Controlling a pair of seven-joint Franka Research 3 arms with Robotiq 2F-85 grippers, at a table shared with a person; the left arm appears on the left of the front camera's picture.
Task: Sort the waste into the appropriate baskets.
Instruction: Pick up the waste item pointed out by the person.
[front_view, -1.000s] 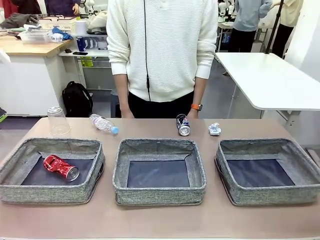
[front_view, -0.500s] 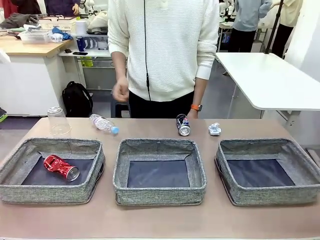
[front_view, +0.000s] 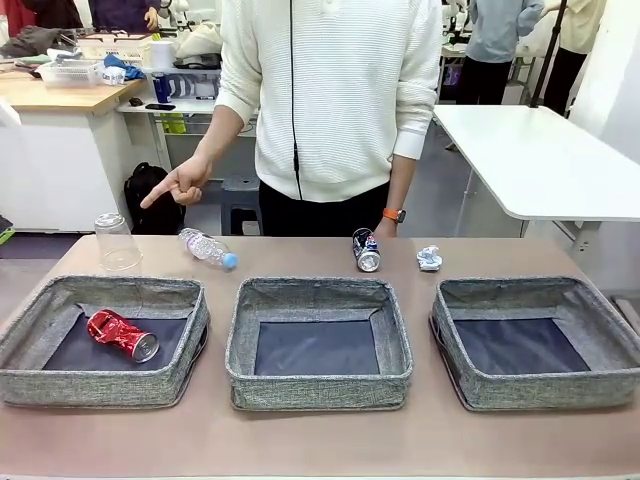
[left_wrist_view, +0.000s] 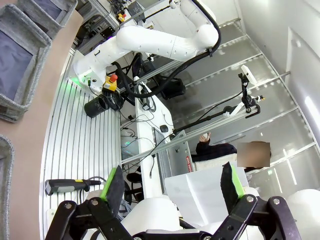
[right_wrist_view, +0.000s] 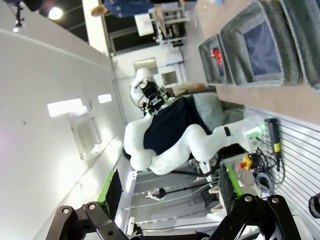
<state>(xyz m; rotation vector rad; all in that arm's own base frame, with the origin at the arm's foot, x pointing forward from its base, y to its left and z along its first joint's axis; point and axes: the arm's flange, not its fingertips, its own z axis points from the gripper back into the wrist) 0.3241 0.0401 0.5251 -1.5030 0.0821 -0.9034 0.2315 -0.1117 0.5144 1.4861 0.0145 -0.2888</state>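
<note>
Three grey baskets stand in a row: left (front_view: 100, 385), middle (front_view: 318, 385), right (front_view: 535, 385). A crushed red can (front_view: 122, 334) lies in the left basket. Behind the baskets on the table are an upturned clear cup (front_view: 117, 242), a clear bottle with blue cap (front_view: 207, 247), a dark blue-silver can (front_view: 366, 250) and a crumpled paper ball (front_view: 429, 258). My left gripper (left_wrist_view: 172, 185) is open and holds nothing, well away from the table. My right gripper (right_wrist_view: 170, 187) is also open and holds nothing, with the baskets (right_wrist_view: 265, 77) and red can (right_wrist_view: 216, 52) far off.
A person in a white sweater stands at the far edge, one hand (front_view: 178, 184) raised with its index finger pointing to picture left. The other hand rests near the blue-silver can. A white table (front_view: 540, 160) stands behind on the right.
The person's hand has risen from the table's far edge and now points to picture left. The waste, the baskets and both grippers have not moved.
</note>
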